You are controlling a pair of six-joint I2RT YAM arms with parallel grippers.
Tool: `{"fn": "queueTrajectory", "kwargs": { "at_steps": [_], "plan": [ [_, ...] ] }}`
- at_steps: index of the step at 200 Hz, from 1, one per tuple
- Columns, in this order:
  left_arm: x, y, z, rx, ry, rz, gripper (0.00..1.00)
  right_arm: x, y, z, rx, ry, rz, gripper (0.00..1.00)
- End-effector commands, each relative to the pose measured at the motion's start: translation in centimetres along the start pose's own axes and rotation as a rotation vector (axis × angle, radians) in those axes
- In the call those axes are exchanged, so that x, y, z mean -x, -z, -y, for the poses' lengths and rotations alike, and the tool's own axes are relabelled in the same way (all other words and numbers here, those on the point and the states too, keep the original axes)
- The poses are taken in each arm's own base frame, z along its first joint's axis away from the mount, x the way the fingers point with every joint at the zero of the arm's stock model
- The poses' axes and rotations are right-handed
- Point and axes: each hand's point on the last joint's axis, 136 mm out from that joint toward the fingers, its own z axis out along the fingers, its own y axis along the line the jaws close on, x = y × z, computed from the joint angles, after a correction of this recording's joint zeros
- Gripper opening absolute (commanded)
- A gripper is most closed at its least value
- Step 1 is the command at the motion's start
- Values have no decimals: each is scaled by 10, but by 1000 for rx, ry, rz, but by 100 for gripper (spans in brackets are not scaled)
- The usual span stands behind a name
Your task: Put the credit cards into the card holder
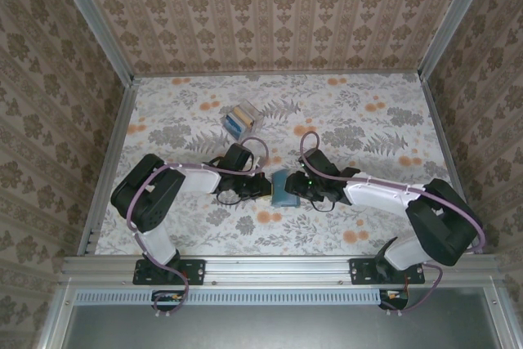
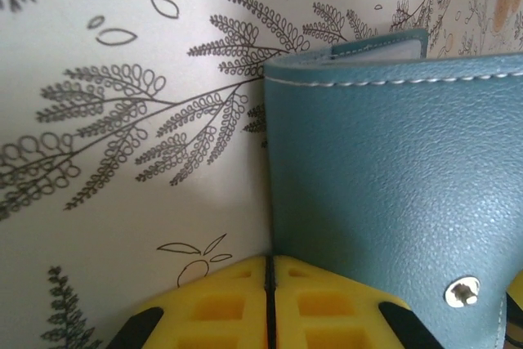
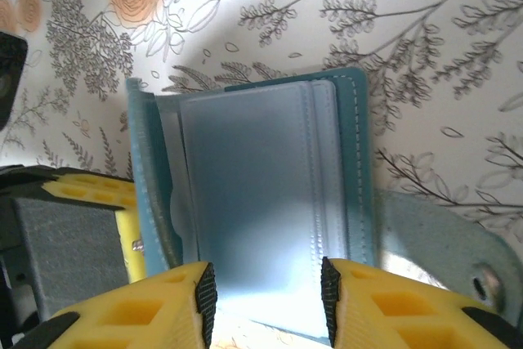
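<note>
Now: card holder (image 1: 283, 189) lies open, plain clear sleeves (image 3: 245, 177) up. Against its outer cover (image 2: 392, 185), left gripper (image 2: 270, 271), fingers together; over its sleeves, right gripper (image 3: 265, 288), fingers apart.

Card holder (image 1: 283, 188): teal grained wallet with pale edge stitching and a metal snap stud. It lies open just toward 6 o'clock of the table centre, with one cover raised and frosted clear sleeves exposed. Credit cards (image 1: 239, 118): small blue, tan and whitish stack at 11 o'clock from the holder, well apart.
</note>
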Motion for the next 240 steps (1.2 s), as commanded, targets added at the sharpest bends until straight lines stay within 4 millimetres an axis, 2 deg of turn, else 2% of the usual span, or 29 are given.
{"fn": "queueTrajectory", "kwargs": {
  "at_steps": [1, 39, 62, 74, 120, 150, 153, 173, 217, 226, 240],
  "plan": [
    [-14, -11, -9, 27, 21, -45, 10, -8, -14, -10, 73, 8, -39, 43],
    [-11, -7, -7, -8, 32, -31, 12, -9, -14, -51, 292, 34, -61, 45],
    [-3, 9, -9, -61, 77, 3, 18, -9, -11, -63, 332, 68, -71, 45],
    [2, 21, -13, -77, 99, 44, 25, -9, -10, -68, 345, 91, -76, 45],
    [12, 56, -36, -45, 172, 131, 47, -18, -22, -79, 371, 138, -123, 46],
    [14, 58, -38, -92, 210, 136, 49, -28, -30, -88, 372, 197, -147, 48],
    [19, 63, -43, -99, 232, 156, 49, -29, -31, -89, 374, 201, -148, 48],
    [24, 70, -48, -107, 248, 191, 50, -31, -35, -94, 370, 229, -157, 49],
    [41, 110, -49, -116, 236, 322, 61, -31, -46, -100, 316, 280, -172, 52],
    [42, 116, -50, -87, 219, 334, 66, -32, -49, -99, 283, 301, -180, 53],
    [45, 122, -46, -64, 180, 331, 68, -34, -53, -96, 226, 340, -194, 54]
  ]
}}
